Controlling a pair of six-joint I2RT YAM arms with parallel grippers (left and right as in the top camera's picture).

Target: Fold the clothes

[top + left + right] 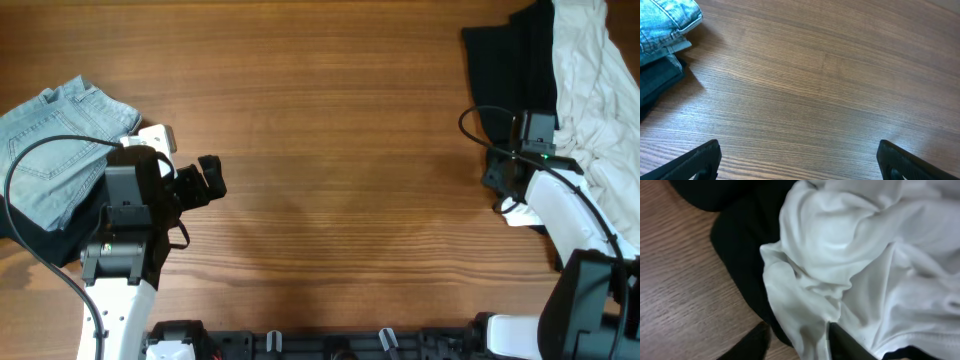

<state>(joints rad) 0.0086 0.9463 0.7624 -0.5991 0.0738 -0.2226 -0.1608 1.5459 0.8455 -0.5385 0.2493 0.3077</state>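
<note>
A pile of a white garment (590, 90) on a black garment (510, 60) lies at the far right. My right gripper (505, 195) is at the pile's near left edge. In the right wrist view its fingers (800, 340) are closing on a fold of the white garment (865, 255), with the black garment (740, 240) beside it. Folded light-blue jeans (50, 150) lie at the left on a dark garment (40, 235). My left gripper (212, 178) is open and empty over bare wood (800, 160), to the right of the jeans (665, 20).
The wooden table (330, 120) spans the view between the two piles. The arm bases and a black rail (330, 345) run along the near edge. A cable (475, 125) loops beside the right arm.
</note>
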